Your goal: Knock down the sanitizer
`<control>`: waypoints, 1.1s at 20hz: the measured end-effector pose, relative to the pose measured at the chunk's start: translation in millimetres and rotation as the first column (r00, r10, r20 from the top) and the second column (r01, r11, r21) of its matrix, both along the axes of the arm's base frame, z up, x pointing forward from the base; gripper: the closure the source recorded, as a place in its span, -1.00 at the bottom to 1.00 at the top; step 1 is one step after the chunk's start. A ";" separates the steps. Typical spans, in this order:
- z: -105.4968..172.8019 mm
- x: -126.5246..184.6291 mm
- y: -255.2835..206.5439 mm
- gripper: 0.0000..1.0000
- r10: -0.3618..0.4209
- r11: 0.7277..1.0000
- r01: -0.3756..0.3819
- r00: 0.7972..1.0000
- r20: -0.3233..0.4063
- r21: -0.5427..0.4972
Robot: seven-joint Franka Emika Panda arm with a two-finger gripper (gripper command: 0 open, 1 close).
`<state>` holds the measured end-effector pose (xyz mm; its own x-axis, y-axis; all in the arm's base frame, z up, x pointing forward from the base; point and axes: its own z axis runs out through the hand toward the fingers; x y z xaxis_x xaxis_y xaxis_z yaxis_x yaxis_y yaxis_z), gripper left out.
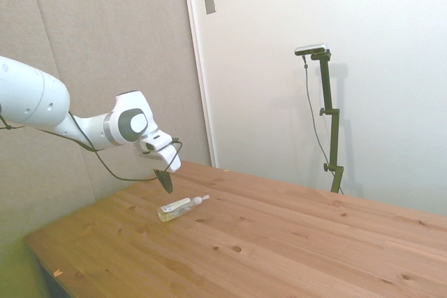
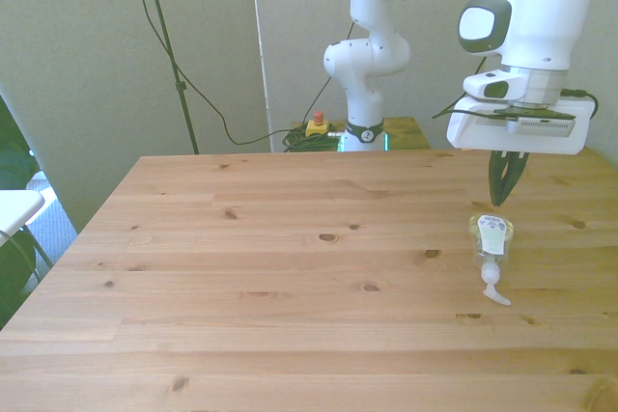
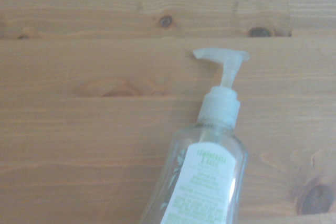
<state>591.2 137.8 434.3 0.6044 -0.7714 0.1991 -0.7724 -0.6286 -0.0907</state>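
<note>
The sanitizer (image 1: 178, 208) (image 2: 490, 243) lies flat on its side on the wooden table (image 2: 290, 267), near the front view's right side. Its label faces up, and its white nozzle points away from the arm. The wrist view shows the sanitizer (image 3: 210, 171) from close by, with the pump head resting over the boards. My gripper (image 1: 166, 183) (image 2: 500, 198) hangs just above the table behind the bottle's base. It does not touch the bottle. Its dark fingers are shut, with nothing between them.
The table's right edge in the front view runs well away from the bottle. A red button box (image 2: 317, 125) and cables sit beyond the far edge by the robot's base. A white object (image 2: 14, 207) stands off the table's left side.
</note>
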 end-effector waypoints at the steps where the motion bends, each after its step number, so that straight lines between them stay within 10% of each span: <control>1: -0.5 5.2 -3.0 1.00 -0.007 1.000 0.007 1.000 0.000 0.000; 2: -0.9 9.8 -5.7 1.00 -0.014 1.000 0.014 1.000 -0.001 0.000; 3: -0.7 13.8 -8.1 -1.00 -0.020 1.000 0.020 1.000 -0.001 0.000; 22: 16.1 -32.3 -8.4 -1.00 0.021 1.000 -0.020 1.000 -0.020 0.005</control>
<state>558.9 129.4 450.4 0.6239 -0.7598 0.1830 -0.7610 -0.6439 -0.0787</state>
